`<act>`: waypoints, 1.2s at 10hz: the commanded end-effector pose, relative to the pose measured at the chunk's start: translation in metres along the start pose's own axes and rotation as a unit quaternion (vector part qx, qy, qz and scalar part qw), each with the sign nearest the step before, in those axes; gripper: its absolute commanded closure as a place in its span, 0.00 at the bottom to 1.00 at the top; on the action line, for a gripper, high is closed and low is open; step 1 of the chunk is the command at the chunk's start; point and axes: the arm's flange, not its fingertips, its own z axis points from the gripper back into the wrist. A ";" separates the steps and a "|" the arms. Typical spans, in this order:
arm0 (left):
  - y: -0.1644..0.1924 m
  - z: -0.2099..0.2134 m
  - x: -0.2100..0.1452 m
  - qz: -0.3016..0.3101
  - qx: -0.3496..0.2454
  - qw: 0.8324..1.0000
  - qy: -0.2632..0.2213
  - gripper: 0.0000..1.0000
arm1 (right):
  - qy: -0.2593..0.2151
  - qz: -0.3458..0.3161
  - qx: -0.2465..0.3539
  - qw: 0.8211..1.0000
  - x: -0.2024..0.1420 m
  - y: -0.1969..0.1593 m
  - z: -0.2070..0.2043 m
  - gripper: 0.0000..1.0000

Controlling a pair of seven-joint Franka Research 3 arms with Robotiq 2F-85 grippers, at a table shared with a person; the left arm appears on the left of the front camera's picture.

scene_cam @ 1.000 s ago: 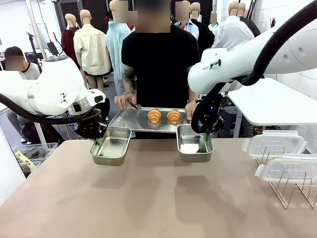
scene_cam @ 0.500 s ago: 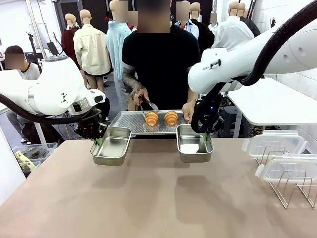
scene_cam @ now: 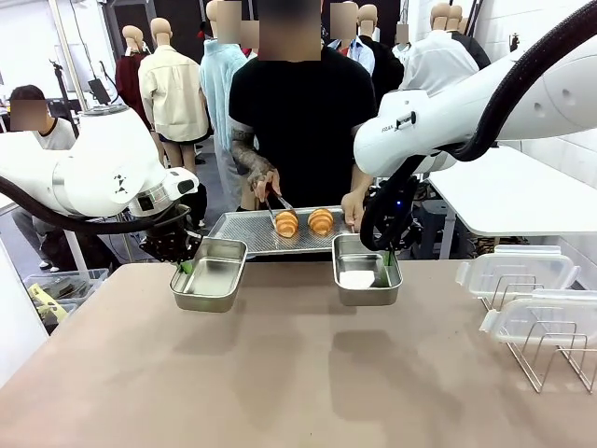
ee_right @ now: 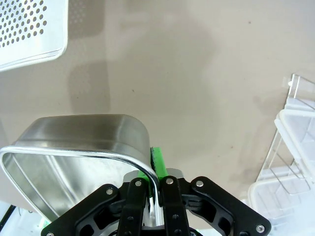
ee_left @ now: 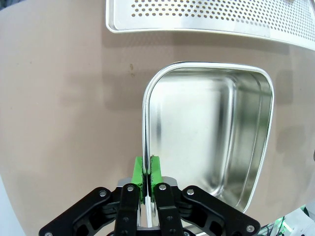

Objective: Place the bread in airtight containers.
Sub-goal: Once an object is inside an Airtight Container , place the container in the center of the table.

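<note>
Tongs (scene_cam: 277,203) in the person's hand (scene_cam: 261,179) had just swung across to the left croissant (scene_cam: 286,223), tips at it. The other croissant (scene_cam: 321,220) sat just beside it on the perforated tray (scene_cam: 233,229), at 12 o'clock on the desk (scene_cam: 298,373). A first transfer looked imminent, as neither tin held bread yet. The left tool (ee_left: 146,164) was clenched on the rim of the 10 o'clock tin (ee_left: 206,132). The right tool (ee_right: 153,157) was clamped likewise on the 1 o'clock tin (ee_right: 74,147).
</note>
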 end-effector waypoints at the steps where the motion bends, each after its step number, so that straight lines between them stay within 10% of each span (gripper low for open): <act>1: 0.001 0.004 0.003 -0.005 0.007 1.000 -0.004 1.00 | -0.004 -0.001 -0.001 1.000 -0.003 -0.001 0.002 1.00; 12: 0.001 0.004 0.003 -0.005 0.007 1.000 -0.004 1.00 | -0.004 -0.001 -0.001 1.000 -0.003 -0.001 0.002 1.00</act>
